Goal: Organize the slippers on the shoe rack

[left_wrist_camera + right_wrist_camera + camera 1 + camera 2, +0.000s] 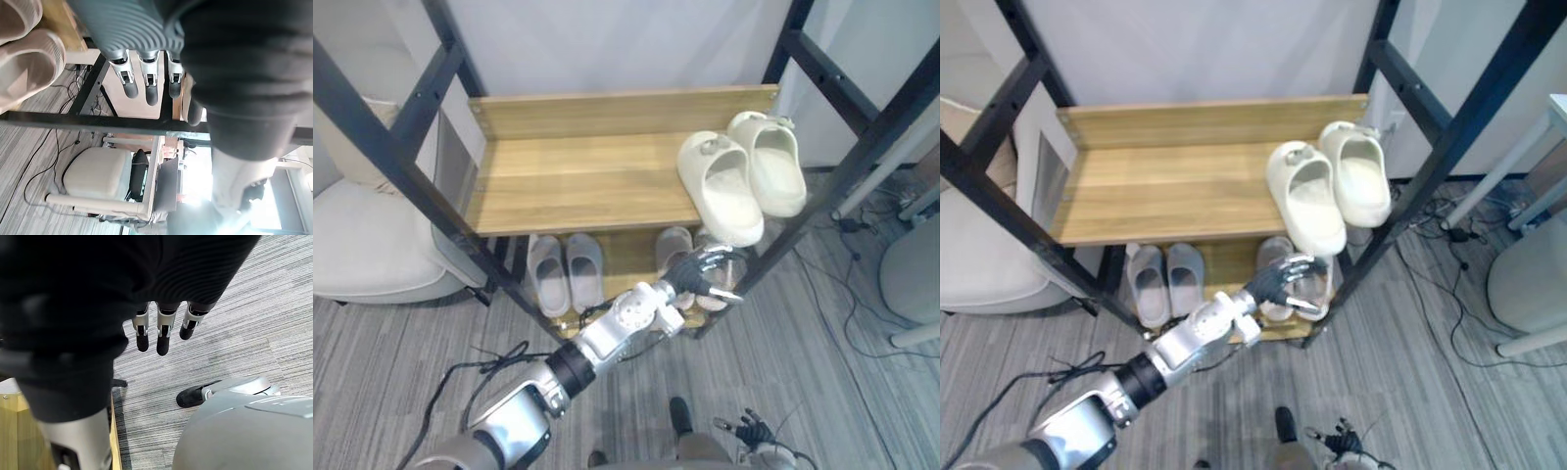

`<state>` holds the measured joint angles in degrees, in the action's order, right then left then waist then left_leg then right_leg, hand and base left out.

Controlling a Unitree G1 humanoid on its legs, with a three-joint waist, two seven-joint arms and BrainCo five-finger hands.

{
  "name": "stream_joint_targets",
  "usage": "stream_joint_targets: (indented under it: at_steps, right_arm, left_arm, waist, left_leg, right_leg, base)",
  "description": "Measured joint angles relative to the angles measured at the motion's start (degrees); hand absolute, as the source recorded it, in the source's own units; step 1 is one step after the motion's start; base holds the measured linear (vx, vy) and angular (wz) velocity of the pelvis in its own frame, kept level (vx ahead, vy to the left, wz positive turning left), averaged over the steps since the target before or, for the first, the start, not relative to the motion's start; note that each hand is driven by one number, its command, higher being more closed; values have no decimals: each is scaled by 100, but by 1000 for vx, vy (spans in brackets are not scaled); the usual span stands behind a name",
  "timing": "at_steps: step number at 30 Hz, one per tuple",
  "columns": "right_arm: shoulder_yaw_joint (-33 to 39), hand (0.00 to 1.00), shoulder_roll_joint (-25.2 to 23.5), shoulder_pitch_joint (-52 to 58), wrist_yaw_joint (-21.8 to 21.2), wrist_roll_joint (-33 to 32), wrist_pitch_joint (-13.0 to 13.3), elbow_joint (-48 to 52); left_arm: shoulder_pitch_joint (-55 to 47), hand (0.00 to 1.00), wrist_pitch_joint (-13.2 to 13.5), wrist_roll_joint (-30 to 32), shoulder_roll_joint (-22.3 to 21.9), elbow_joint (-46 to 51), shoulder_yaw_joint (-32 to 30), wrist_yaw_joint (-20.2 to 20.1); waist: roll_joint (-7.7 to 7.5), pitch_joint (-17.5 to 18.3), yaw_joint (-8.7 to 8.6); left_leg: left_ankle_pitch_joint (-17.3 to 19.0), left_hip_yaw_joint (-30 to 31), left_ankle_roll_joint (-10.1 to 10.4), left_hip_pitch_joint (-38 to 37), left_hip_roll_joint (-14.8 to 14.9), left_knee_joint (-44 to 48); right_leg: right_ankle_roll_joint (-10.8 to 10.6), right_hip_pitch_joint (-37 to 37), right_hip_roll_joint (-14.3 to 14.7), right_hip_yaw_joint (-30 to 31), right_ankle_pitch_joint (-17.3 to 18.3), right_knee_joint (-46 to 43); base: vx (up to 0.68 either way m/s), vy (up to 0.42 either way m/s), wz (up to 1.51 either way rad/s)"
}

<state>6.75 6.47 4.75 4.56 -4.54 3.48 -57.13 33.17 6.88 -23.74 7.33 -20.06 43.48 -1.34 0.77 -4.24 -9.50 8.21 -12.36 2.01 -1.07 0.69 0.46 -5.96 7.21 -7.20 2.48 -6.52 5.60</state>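
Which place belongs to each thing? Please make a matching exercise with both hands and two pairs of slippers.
Things:
1. cream slippers
2. grey slippers
3. left hand
4. right hand

Places:
A. lower shelf, left part
B. upper shelf, right end
C. low over the carpet, away from the rack
D. lower shelf, right part, by the beige slippers

Pairs: 1-B, 2-A, 3-D, 4-C

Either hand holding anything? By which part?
Nothing is held. The left hand is open by the slippers on the lower shelf; the right hand is open above the floor.
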Motion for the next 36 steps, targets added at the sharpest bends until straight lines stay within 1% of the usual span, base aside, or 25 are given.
stream_joint_targets:
  at_steps: [3,5,11,13,21,27,32,36]
  right_arm:
    - [9,0,-1,0,0,-1,0,0]
    - [48,0,-6,1,0,-1,0,1]
    - [183,0,-27,1,0,-4,0,1]
    - [203,0,-29,1,0,-4,0,1]
    - [203,0,-31,-3,2,-9,0,1]
    - [195,0,-18,-33,1,-14,-1,0]
    - [169,0,-9,-39,0,-20,-1,0]
    - [81,0,21,-60,-1,-22,-3,-4]
  left_arm:
    - [14,0,9,1,-51,-93,-134,26]
    - [28,0,9,1,-55,-104,-180,119]
    - [42,0,9,1,-99,-104,-359,163]
    - [48,0,10,1,-117,-104,-364,232]
    - [45,0,9,1,-138,-104,-355,218]
    - [-70,0,8,2,-135,-104,-267,84]
    - [-351,0,1,1,-108,-75,-102,-158]
    - [-611,0,-12,1,98,290,161,-367]
  waist:
    - [5,-4,-1]
    - [15,-11,-1]
    - [49,-54,-1]
    - [54,-61,-1]
    - [53,-88,6]
    - [63,-175,13]
    - [61,-176,34]
    - [61,-176,35]
  left_leg:
    - [0,-1,0,0,-1,-2]
    - [0,-1,0,0,-1,-2]
    - [0,-1,0,-2,-1,-2]
    - [0,-1,0,-2,0,-2]
    - [-1,17,-1,-32,-1,-1]
    - [0,53,-1,-97,10,2]
    - [-1,58,-1,-94,11,4]
    - [-1,87,-2,-88,12,25]
  right_leg:
    - [0,1,0,0,0,0]
    - [-1,1,0,0,0,0]
    - [-1,0,0,-1,-1,0]
    - [-1,0,1,-1,-1,0]
    - [-2,-42,0,-21,-1,0]
    - [-2,-132,5,-73,-1,1]
    - [-2,-132,6,-89,-1,0]
    - [-2,-151,4,-118,-1,-2]
  base:
    - [-1,-21,0]
    - [-4,-31,0]
    - [-6,-35,0]
    - [-2,-36,0]
    - [0,0,0]
    - [-1,-4,1]
    - [-7,-29,0]
    - [-10,-37,4]
